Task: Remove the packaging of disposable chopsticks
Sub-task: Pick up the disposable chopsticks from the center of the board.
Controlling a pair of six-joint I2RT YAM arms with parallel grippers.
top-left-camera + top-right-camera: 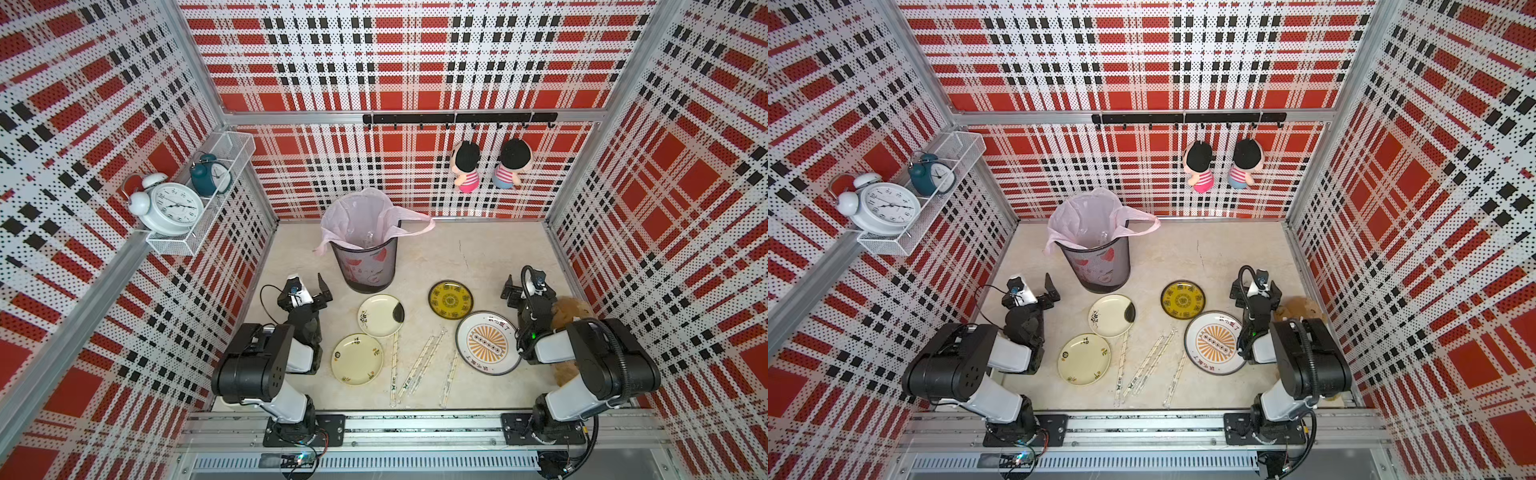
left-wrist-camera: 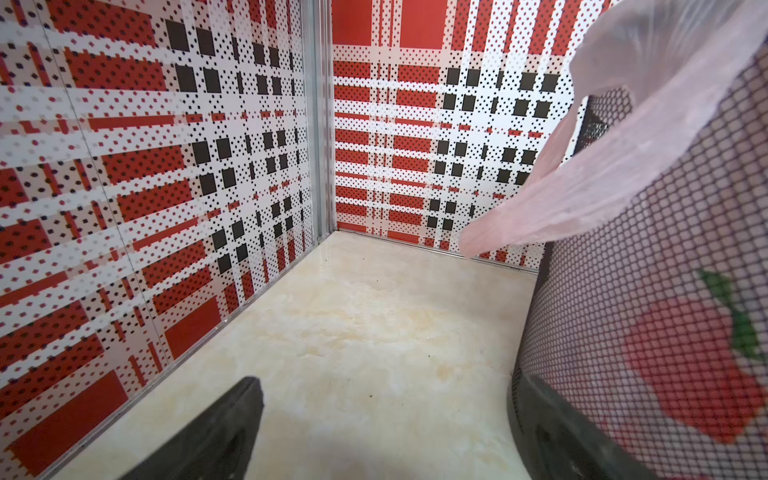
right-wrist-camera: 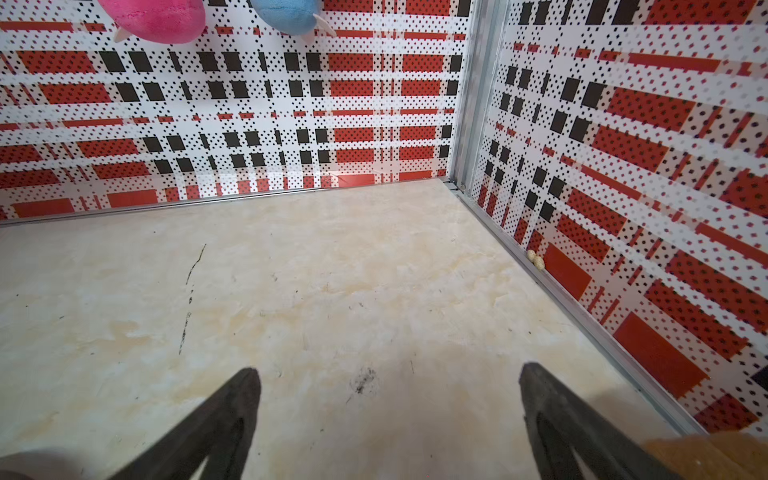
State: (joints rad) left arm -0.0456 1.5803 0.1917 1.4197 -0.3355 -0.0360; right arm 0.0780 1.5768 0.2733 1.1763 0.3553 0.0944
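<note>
The packaging [image 1: 420, 365] lies untouched, well apart from my left gripper [image 2: 388, 384] and right gripper [image 3: 388, 370], both spread wide and empty.

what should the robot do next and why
Probably bring the right gripper over to the wrapped chopsticks beside the sunburst plate: its jaws stand open and empty, facing the far corner, and all four sleeves lie unopened.

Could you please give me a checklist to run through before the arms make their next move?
1. Left claw open, empty: ok.
2. Right claw open, empty: ok.
3. Four sleeves flat on the table: ok.
4. Middle two sleeves apart: not ok, side by side.
5. Bin mouth open: ok.
</note>
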